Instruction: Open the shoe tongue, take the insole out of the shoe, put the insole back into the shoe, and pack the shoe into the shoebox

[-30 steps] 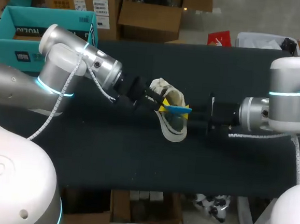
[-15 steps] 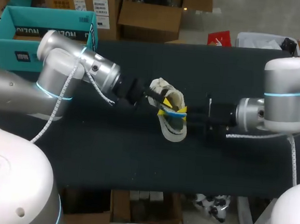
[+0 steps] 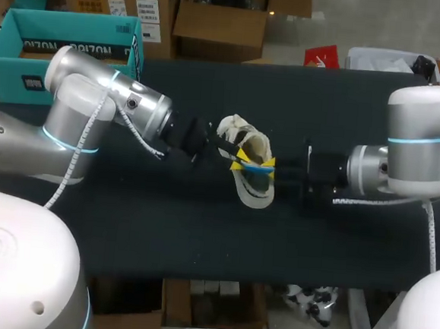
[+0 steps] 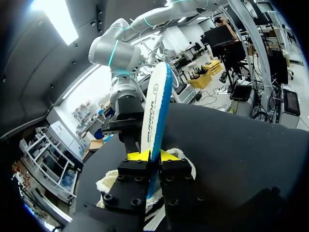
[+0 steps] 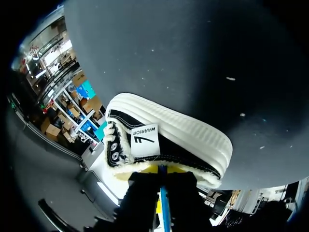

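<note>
Both pincers pinch the thin blue foam insole (image 3: 260, 162) edge-on. My left pincer (image 4: 147, 155) and right pincer (image 5: 161, 170) steady it over the black, cream-soled, fleece-lined shoe (image 3: 253, 184) mid-table, ready, I judge, for sliding in.

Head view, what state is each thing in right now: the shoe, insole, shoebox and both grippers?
shoe: standing on its sole on the table.
insole: mostly clear of the shoe, held by both grippers.
shoebox: open, no shoe in it.
left gripper: shut on the insole.
right gripper: shut on the insole.
</note>
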Tool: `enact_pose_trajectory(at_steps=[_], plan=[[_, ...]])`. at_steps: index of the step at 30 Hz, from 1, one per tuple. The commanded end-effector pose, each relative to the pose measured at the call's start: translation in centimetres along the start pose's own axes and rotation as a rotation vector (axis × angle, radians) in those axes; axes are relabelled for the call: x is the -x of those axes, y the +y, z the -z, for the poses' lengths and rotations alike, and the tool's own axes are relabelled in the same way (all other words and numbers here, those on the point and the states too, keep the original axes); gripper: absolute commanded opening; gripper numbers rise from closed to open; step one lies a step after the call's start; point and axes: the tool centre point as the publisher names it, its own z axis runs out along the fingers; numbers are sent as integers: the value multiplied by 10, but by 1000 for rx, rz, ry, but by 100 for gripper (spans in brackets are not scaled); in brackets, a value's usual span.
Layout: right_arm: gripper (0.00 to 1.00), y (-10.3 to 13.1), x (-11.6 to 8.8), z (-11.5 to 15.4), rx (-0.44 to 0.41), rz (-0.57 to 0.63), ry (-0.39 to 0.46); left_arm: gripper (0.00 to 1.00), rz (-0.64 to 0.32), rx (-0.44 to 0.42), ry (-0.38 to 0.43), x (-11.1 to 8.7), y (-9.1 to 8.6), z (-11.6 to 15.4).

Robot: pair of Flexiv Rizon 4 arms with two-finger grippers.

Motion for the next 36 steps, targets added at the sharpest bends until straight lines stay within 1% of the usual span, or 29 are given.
enact_pose_trajectory(at_steps=[1, 2, 3, 5, 6, 8, 12, 13, 14, 16, 17, 21, 22, 25, 27, 31, 36], plan=[[0, 2, 1, 4, -16, -1, 5, 0, 3, 19, -7, -2, -2, -6], [0, 2, 1, 5, -17, -1, 6, 0, 4, 23, -6, -3, -1, -7], [29, 1, 2, 6, -18, 0, 9, 0, 5, 26, -7, -3, 0, -8], [62, -4, 5, 9, -12, 1, 14, 0, 8, 33, -8, -3, 1, -9], [74, -6, 7, 11, -6, 4, 15, 0, 9, 34, -9, -4, 1, -9], [76, -12, 10, 16, 7, 12, 17, 0, 11, 40, -11, -5, 2, -9], [67, -24, 16, 22, 30, 26, 13, 0, 16, 45, -18, -6, 5, -9], [63, -26, 17, 22, 35, 30, 12, 0, 17, 45, -19, -6, 6, -8], [49, -28, 17, 22, 36, 31, 12, 0, 19, 45, -20, -7, 6, -8], [33, -30, 18, 21, 35, 40, 15, 0, 22, 45, -22, -7, 8, -9], [26, -31, 18, 20, 33, 44, 14, 0, 23, 46, -23, -8, 8, -9], [13, -34, 17, 15, 28, 62, 6, 0, 25, 48, -23, -8, 9, -11], [6, -35, 17, 13, 23, 69, 3, 0, 25, 49, -24, -8, 9, -12], [4, -37, 17, 10, 19, 75, 2, 0, 25, 53, -27, -7, 9, -13], [0, -37, 18, 9, 15, 78, 2, 0, 26, 56, -28, -7, 9, -14], [0, -33, 17, 6, 21, 85, 4, 0, 29, 70, -26, -5, 13, -17], [0, -19, 11, 2, 35, 80, 7, 0, 46, 72, -18, 3, 22, -20]])
